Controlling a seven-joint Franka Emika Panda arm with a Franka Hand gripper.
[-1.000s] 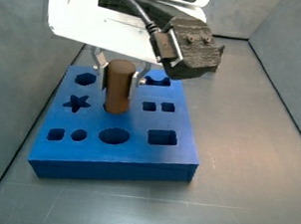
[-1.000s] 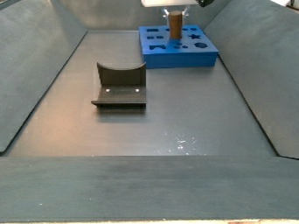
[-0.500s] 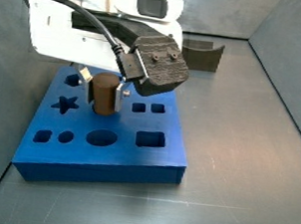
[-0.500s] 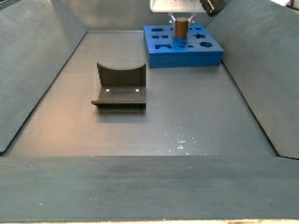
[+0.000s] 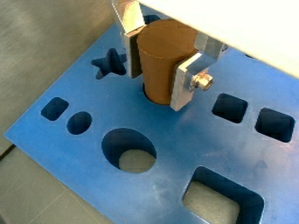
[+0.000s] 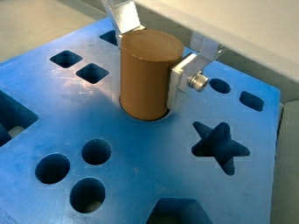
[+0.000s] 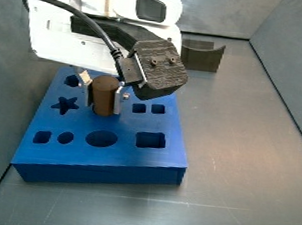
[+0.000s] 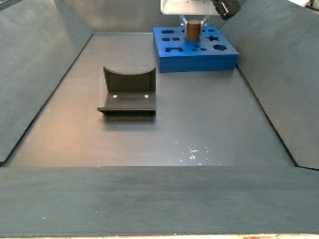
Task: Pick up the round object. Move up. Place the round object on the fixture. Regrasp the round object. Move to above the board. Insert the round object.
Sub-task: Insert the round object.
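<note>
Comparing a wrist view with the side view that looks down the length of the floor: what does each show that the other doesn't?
Only the wrist view shows the detail: the silver fingers of the hand clamped on the round object, its lower end in a round hole of the board, beside the star cut-out.

Only the side view shows the fixture, standing on the floor well apart from the board, and the grey side walls.

Both show the peg upright over the blue board, under the hand.

Pincer [image 5: 163, 54] low, vertical, plates clamped.
</note>
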